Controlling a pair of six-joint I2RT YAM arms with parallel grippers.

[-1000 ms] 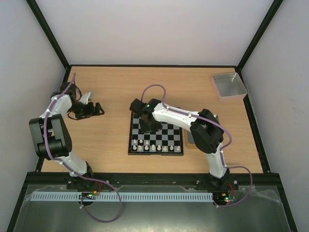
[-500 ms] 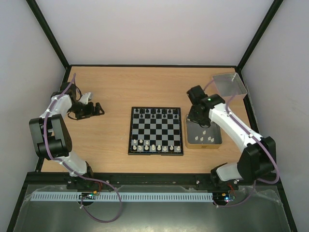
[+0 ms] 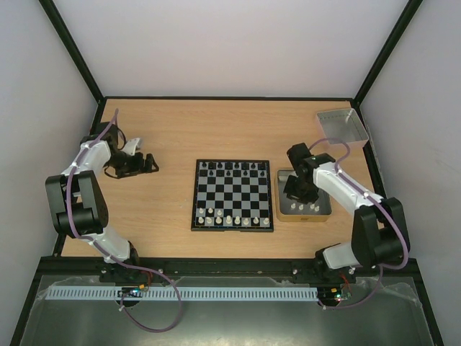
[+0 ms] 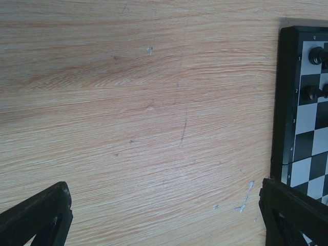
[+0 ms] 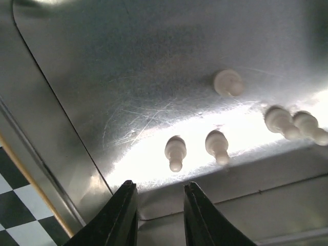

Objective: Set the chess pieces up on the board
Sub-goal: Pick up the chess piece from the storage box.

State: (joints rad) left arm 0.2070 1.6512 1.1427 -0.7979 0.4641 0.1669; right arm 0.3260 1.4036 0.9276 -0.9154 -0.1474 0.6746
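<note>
The board (image 3: 195, 196) lies mid-table, with black pieces (image 3: 229, 167) along its far rows and cream-white pieces (image 3: 229, 217) along its near rows. My right gripper (image 3: 297, 192) hangs over the tan-rimmed tray (image 3: 304, 218). In the right wrist view it (image 5: 160, 187) is open and empty, just short of a white pawn (image 5: 176, 151). Several more white pieces (image 5: 217, 145) lie on the tray floor. My left gripper (image 3: 142, 164) is wide open and empty over bare table left of the board; its fingers (image 4: 45, 215) frame the wood. The board's edge (image 4: 285, 102) shows at the right.
A clear grey square bin (image 3: 342, 127) stands at the back right corner. The tray's metal wall (image 5: 230, 179) rises just under my right fingers. A corner of the board (image 5: 10, 218) shows beside the tray. Black frame rails bound the table.
My right arm has swung from the board's far left area across to the tray. The left arm has barely shifted.
</note>
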